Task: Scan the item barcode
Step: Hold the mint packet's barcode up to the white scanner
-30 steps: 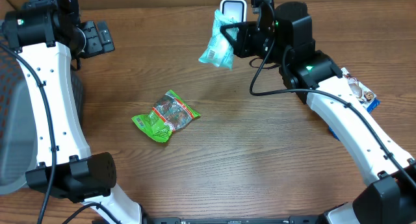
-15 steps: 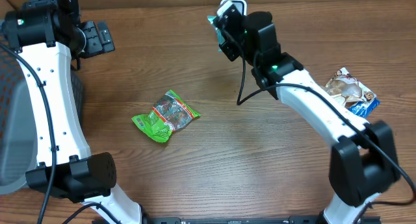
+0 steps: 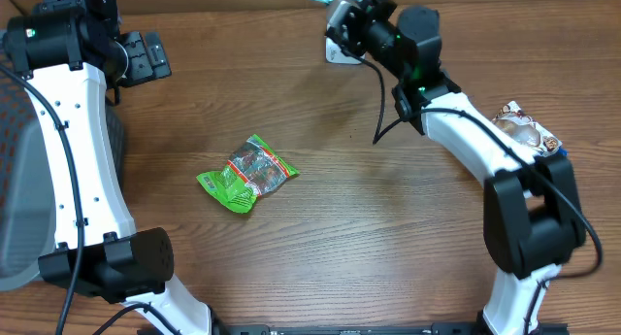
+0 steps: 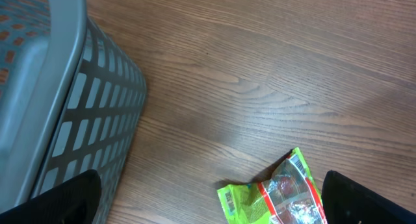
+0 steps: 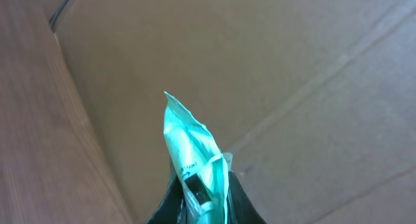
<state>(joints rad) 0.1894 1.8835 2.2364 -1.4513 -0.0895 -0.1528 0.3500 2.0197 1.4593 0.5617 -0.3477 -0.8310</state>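
I see a grey slatted basket at left, wooden table, a green snack packet low between my wide-spread left fingertips.

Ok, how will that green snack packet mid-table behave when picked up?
The green packet looks crinkled and puffy, so it is probably light and floppy, sagging from a pinch. Its glossy film may slip; a sealed edge seems safer. Lying flat, it is unlikely to roll.

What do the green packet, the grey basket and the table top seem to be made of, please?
Green packet: thin plastic film, glossy, judging by crinkles and glints. Grey basket: moulded plastic, matt, with a slotted wall. Table top: wood or wood-look laminate; grain shows, which one I cannot tell.
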